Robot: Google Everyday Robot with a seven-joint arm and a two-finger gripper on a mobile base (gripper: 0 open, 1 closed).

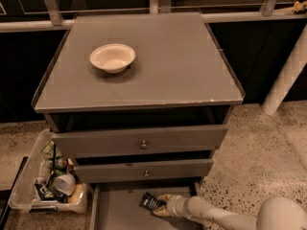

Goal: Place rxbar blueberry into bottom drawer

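Observation:
The rxbar blueberry [151, 202], a small dark navy wrapper with white lettering, is held just above the grey floor of the open bottom drawer [120, 212], right of its middle. My gripper [159, 205] reaches in from the lower right on a white arm and is shut on the bar's right end. The drawer is pulled out below the two upper drawers with round knobs.
A cream-white bowl [112, 57] sits on the cabinet top [192, 71]. A clear plastic bin of clutter [50, 181] stands on the floor left of the drawers. A white post [285, 75] stands at the right. My arm's elbow [283, 214] fills the lower right corner.

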